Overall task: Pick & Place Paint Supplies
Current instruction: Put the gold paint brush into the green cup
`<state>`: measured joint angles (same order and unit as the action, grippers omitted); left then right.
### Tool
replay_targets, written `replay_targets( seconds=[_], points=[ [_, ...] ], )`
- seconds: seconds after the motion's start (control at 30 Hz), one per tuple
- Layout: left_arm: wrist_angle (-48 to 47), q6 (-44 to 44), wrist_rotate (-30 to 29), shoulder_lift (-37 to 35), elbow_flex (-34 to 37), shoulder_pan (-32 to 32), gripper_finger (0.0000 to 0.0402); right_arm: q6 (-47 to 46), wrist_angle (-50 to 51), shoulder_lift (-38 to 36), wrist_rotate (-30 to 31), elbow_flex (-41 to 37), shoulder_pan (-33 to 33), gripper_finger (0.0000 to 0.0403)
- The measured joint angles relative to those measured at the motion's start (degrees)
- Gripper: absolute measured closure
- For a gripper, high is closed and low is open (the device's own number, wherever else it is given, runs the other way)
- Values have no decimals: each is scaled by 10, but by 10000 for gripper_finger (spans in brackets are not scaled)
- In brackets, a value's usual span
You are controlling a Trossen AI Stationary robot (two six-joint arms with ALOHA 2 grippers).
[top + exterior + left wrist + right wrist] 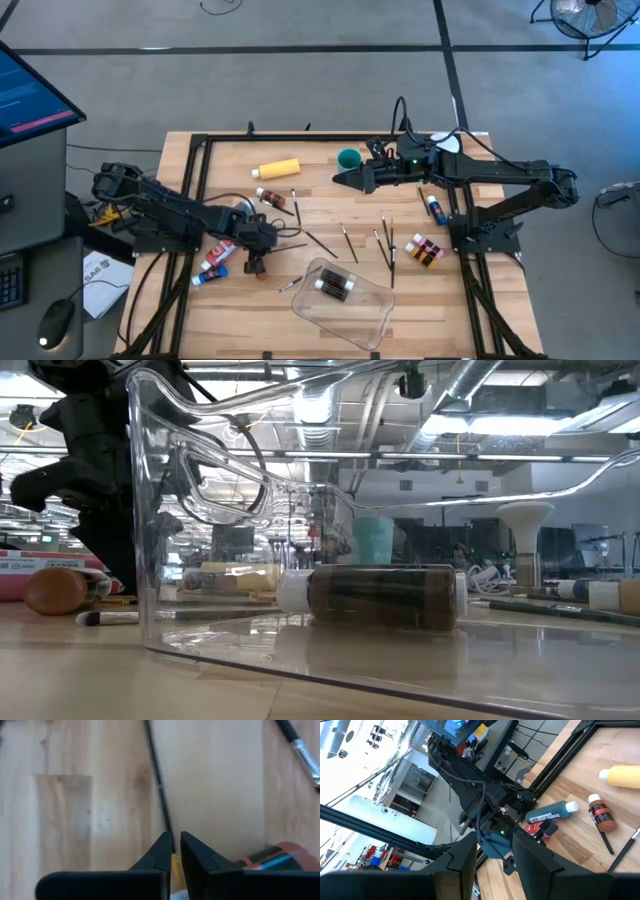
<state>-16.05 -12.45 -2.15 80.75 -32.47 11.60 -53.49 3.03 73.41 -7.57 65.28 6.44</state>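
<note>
My left gripper (256, 264) points steeply down at the table's left-middle, shut on a thin dark paint brush (159, 785) that runs away from the fingers along the wood. Red and blue paint tubes (214, 260) lie just left of it. My right gripper (338, 180) hangs open and level above the table's far middle, nothing between its fingers, next to the teal cup (348, 158). A yellow bottle (278, 168) and a brown bottle (270, 198) lie on their sides at the far left. The clear tray (345, 302) holds dark bottles (380, 597) lying down. My left gripper pinches the brush's handle near its yellow end (174, 861) between its two fingertips (162, 851), coming from above at a steep slant. The fingers stand on either side of the handle. Beyond them the handle runs low along the wood; whether it rests there I cannot tell.
Several loose brushes (385, 245) lie across the table's middle. Small paint bottles (425, 250) and a blue tube (435, 208) lie at the right. Another brush with a silver ferrule (302, 750) and a red tube (280, 857) lie close to my left gripper.
</note>
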Motion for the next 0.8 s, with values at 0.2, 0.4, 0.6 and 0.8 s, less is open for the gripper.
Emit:
replay_targets(
  seconds=[0.2, 0.4, 0.6, 0.8],
  points=[
    [5, -4, 0, 0, 0, 13, 382, 0, 0, 0, 0, 0, 0, 283],
    [7, -14, -25, 0, 0, 13, 382, 0, 0, 0, 0, 0, 0, 283],
    [8, -15, -25, 0, 0, 12, 382, 0, 0, 0, 0, 0, 0, 283],
    [7, -15, -25, 0, 1, 12, 379, 0, 0, 0, 0, 0, 0, 283]
  ],
)
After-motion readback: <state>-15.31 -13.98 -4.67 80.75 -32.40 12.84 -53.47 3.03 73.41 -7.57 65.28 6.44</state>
